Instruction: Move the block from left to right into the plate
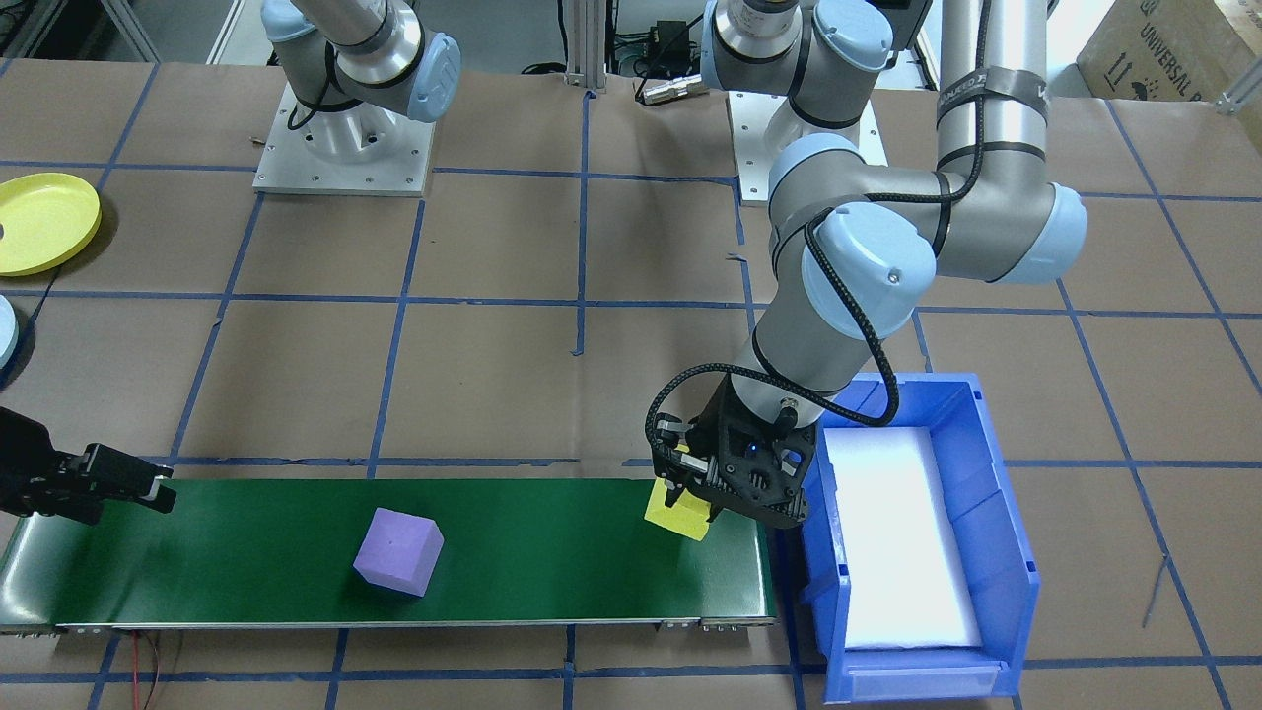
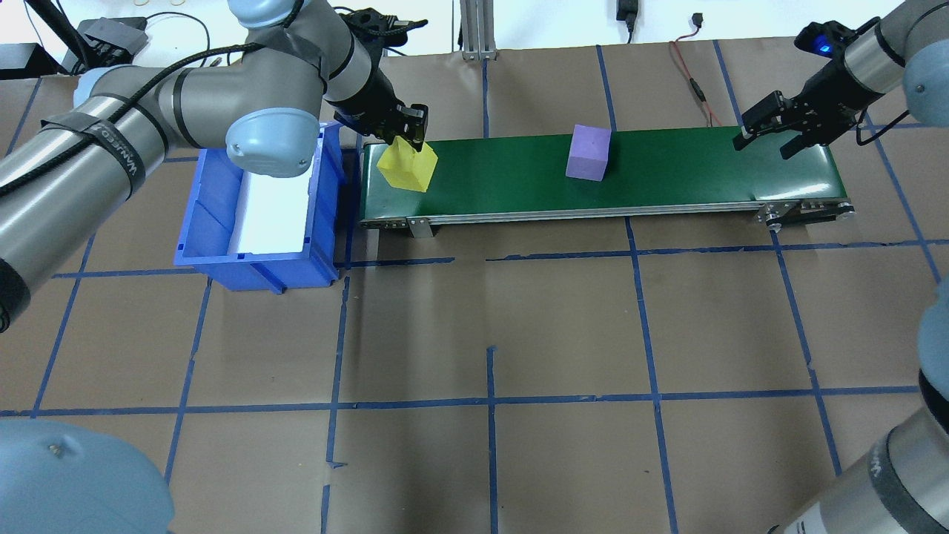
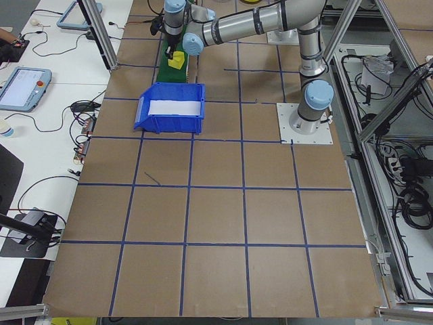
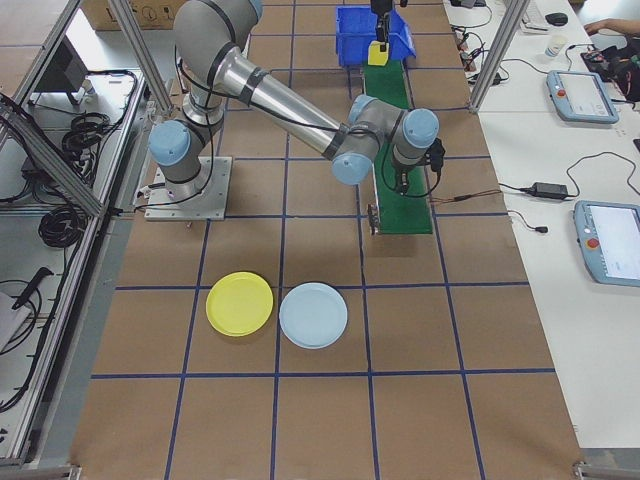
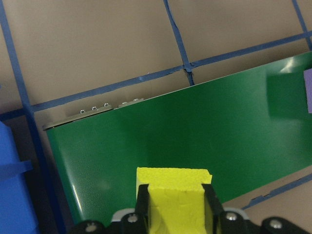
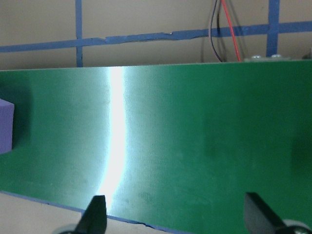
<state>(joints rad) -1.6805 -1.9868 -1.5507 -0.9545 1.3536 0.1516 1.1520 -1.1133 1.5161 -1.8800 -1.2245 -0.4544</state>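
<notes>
Two arms work over a counter [image 2: 519, 326] covered in brown paper and marked off with blue tape lines. A green conveyor belt [image 2: 667, 174] lies along the far side in the overhead view, with a blue bin [image 2: 194, 245] just beside its end on the robot's left; the bin holds a white liner [image 2: 274, 215].

The left gripper [image 2: 404, 137] is at the bin-side end of the belt, and its fingers [image 5: 142, 204] are closed on a yellow block [image 2: 406, 169]. In the left wrist view the block sits squarely between the two fingers, its front face projecting out over the green surface. In the overhead and front-facing views the block appears tilted, one corner pointing down toward the belt; that corner does not touch the belt.

A purple block [image 2: 589, 152] stands free on the belt, roughly midway along it, well apart from both grippers.

The right gripper [image 2: 764, 137] is over the opposite end of the belt. Its fingers [image 6: 95, 214] are spread wide with nothing between them; only bare belt shows in the gap, and the purple block is visible at the left edge of the right wrist view.

A yellow plate [image 4: 239, 303] and a pale blue plate [image 4: 313, 315] lie side by side on the counter, almost touching, on the robot's right, well apart from the belt. Both plates hold nothing.
</notes>
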